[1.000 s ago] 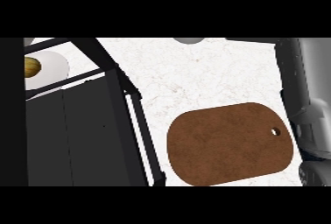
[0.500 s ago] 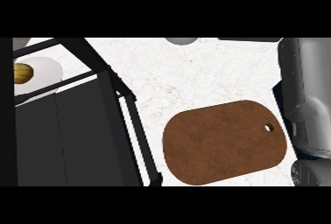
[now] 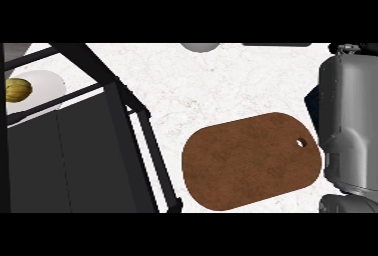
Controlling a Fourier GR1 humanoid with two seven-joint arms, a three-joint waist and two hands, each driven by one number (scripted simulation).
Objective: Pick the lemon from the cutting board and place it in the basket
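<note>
At nine o'clock the lemon (image 3: 18, 90) sat against a white plate (image 3: 44, 82), behind the black bars of the basket (image 3: 111, 95); over the last second it had slid leftward in my view. The cutting board (image 3: 251, 162) lay bare, so the pick looked done. At three o'clock my right forearm (image 3: 354, 120) had crept in; my fingers were out of sight, so I cannot tell their state.

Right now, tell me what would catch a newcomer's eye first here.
The brown cutting board dominates the white counter, lower centre-right, with nothing on it. A black frame-like basket fills the left side; beyond it, at the far left, a yellow-green round fruit sits on a white plate. A grey forearm runs along the right edge.
</note>
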